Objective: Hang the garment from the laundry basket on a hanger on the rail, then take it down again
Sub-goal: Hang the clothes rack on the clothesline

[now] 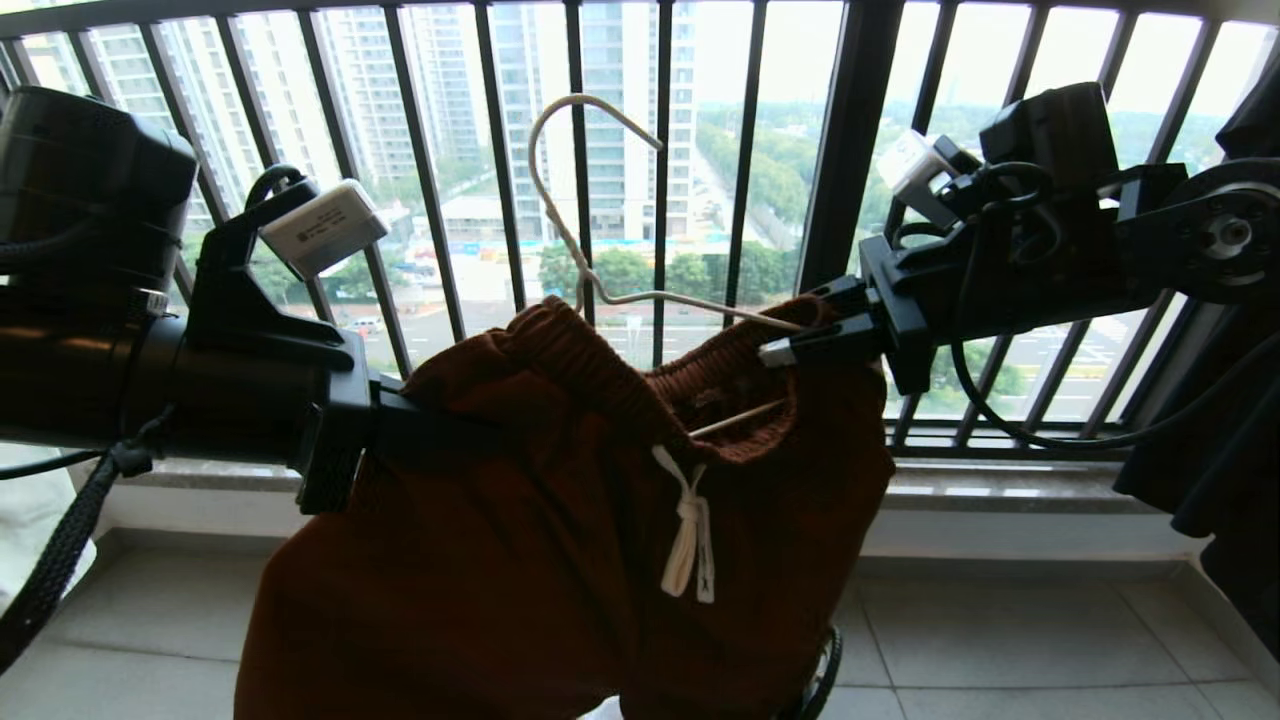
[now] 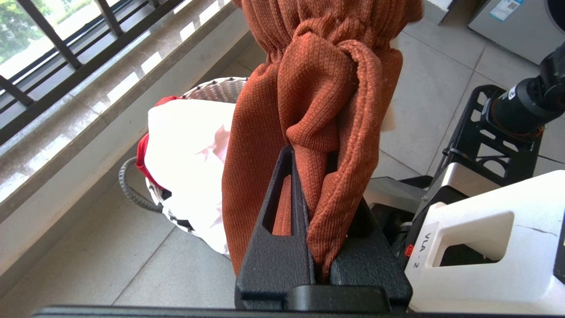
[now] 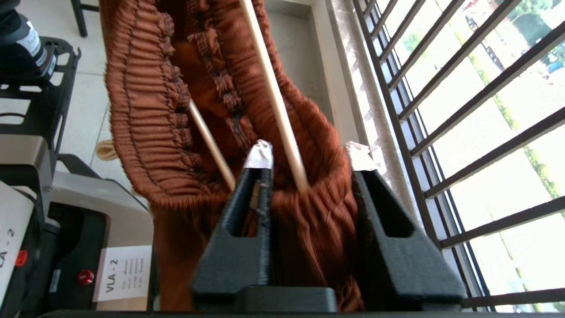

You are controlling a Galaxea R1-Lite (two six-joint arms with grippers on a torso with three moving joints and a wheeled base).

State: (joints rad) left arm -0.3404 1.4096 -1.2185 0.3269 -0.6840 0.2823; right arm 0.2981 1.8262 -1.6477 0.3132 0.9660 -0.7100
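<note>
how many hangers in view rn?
1. The cream wire hanger sits inside the shorts' waistband, hook sticking up in front of the balcony railing; the right gripper is at its end. Others may be out of frame.

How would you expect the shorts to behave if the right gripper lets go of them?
The shorts look floppy: they bunch and fold in the shut left gripper and hang slack below the hanger. The right side of the waistband would likely sag. They seem light, since the thin wire is not visibly bending. The ribbed waistband probably grips rather than slides.
</note>
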